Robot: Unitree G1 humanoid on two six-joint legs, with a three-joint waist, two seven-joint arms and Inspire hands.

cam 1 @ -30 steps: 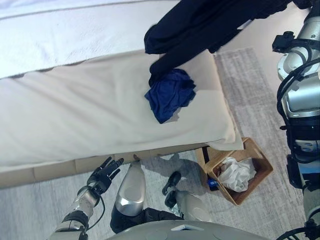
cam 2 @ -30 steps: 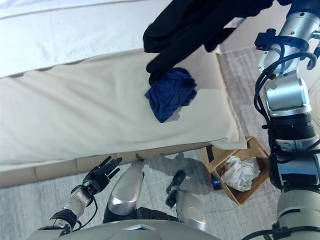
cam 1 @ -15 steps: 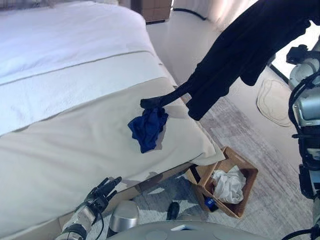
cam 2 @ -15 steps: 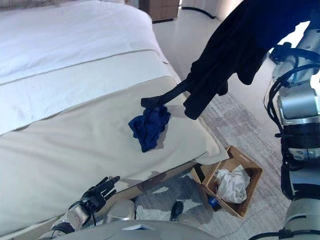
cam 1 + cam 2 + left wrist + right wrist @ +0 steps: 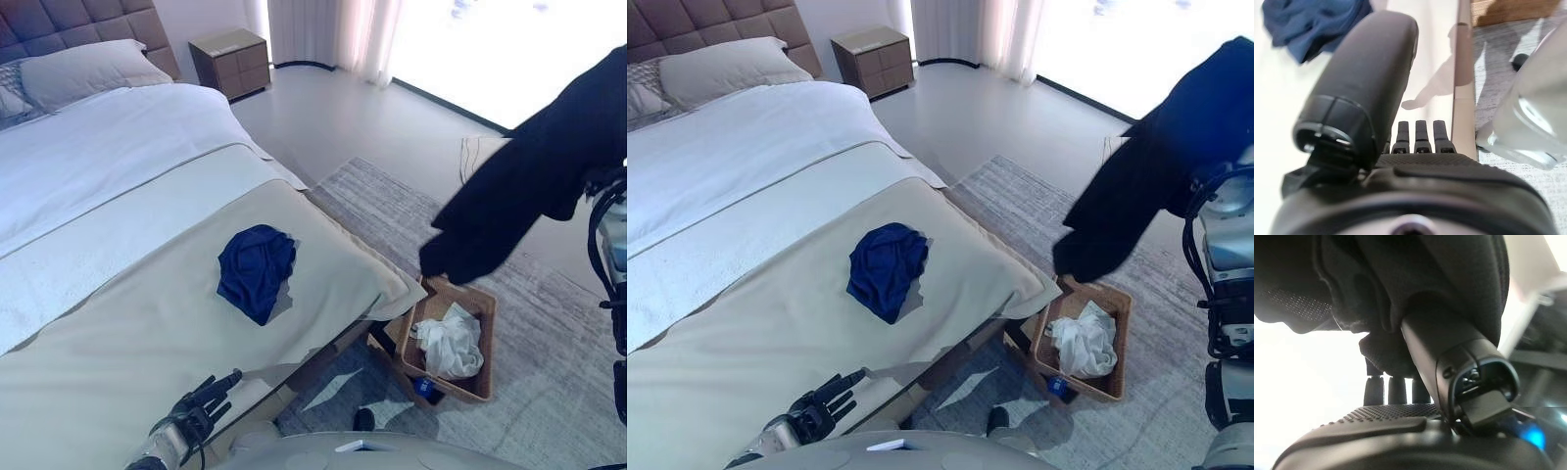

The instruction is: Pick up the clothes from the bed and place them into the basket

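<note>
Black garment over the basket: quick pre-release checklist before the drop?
1. Grip: right hand has thumb and fingers closed on the black garment: ok.
2. Garment off the bed: hangs free in the air: ok.
3. Position: its lower end hangs at the basket's far rim, not over the middle: not ok.
4. Room in the basket: white clothing lies in it, space remains: ok.
5. Left hand: open, low by the bed edge, out of the path: ok.
6. Remaining: blue garment lies on the bed: not ok.
</note>
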